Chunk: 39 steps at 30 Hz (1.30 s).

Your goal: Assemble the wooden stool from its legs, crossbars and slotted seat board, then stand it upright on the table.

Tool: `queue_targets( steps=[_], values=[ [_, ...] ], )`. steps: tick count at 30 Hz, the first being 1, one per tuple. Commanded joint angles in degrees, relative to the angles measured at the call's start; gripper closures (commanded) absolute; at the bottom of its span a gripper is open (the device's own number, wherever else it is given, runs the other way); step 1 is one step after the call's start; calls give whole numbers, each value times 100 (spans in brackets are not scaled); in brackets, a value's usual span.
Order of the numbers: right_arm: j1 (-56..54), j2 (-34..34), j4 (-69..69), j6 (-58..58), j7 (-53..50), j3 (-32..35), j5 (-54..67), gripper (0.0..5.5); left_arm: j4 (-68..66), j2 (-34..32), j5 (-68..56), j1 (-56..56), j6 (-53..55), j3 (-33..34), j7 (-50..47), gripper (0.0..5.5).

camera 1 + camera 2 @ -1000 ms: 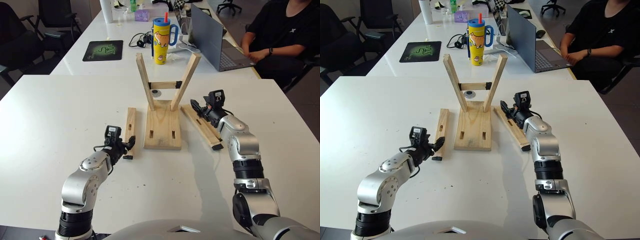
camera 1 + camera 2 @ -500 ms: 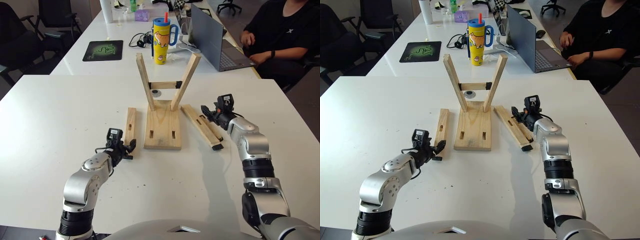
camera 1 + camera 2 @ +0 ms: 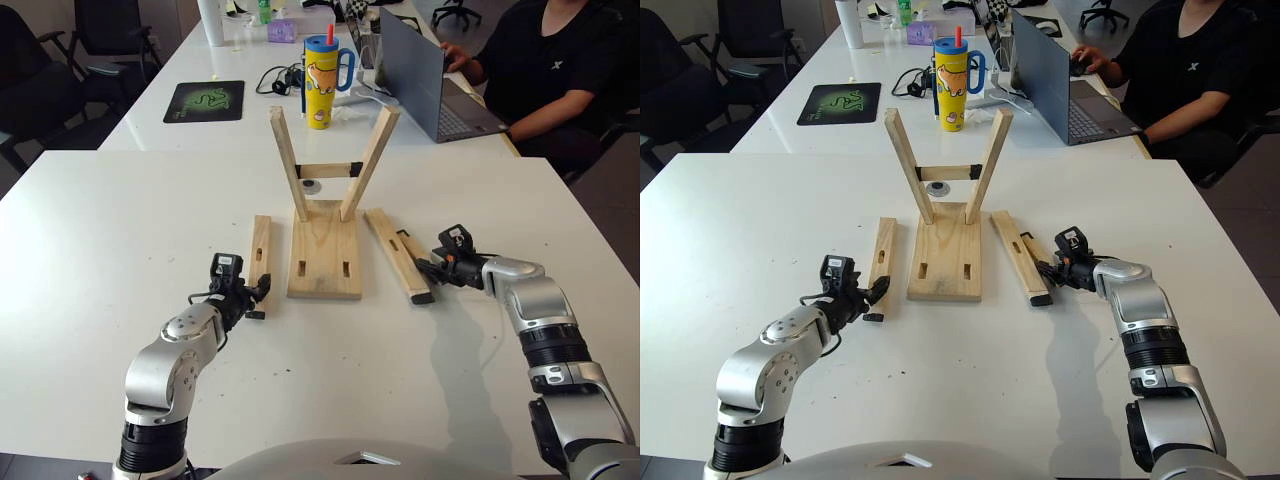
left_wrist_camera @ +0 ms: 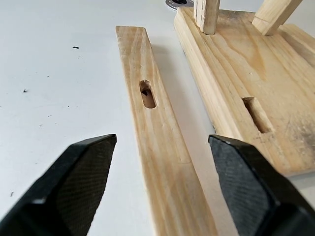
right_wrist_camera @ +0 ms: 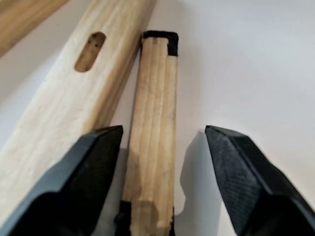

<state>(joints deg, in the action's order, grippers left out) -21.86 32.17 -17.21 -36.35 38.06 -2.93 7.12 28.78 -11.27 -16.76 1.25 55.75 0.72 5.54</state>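
Note:
The slotted seat board lies flat mid-table. Two legs joined by a crossbar stand up from its far end. A loose slotted leg lies left of the board, and my left gripper is open at its near end, its fingers on either side of the leg. Another loose leg lies right of the board with a short black-tipped crossbar beside it. My right gripper is open, its fingers on either side of that crossbar.
On the table behind stand a yellow cup, a laptop and a dark mouse mat. A person sits at the laptop at the far right. White tabletop spreads wide to the left and along the front edge.
My right gripper has swung off the far part of the right leg, nearer and to the right, and now points at the short crossbar. The right leg has turned slightly. The left gripper has barely moved.

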Motion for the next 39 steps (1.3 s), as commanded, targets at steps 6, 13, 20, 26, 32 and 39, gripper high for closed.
queue_targets(
  steps=[6,13,20,26,32,39],
  values=[
    [115,-197,153,-495,-107,88,150,297,82,-1,20,-142,31,87,-3,200],
    [-88,-250,-337,-603,-294,368,261,409,149,71,-67,-234,-16,205,23,200],
    [-452,-294,-683,594,-755,553,2,420,207,261,-287,-354,-73,483,35,200],
    [-724,-736,-119,1618,-678,1364,875,420,380,586,-749,-457,-205,733,106,200],
    [567,-131,1919,506,1229,834,2120,420,753,1366,-2179,-486,125,1375,-47,200],
    [908,-321,2576,780,1144,281,1853,420,738,1729,-3288,-532,436,1569,-515,200]
  ],
)
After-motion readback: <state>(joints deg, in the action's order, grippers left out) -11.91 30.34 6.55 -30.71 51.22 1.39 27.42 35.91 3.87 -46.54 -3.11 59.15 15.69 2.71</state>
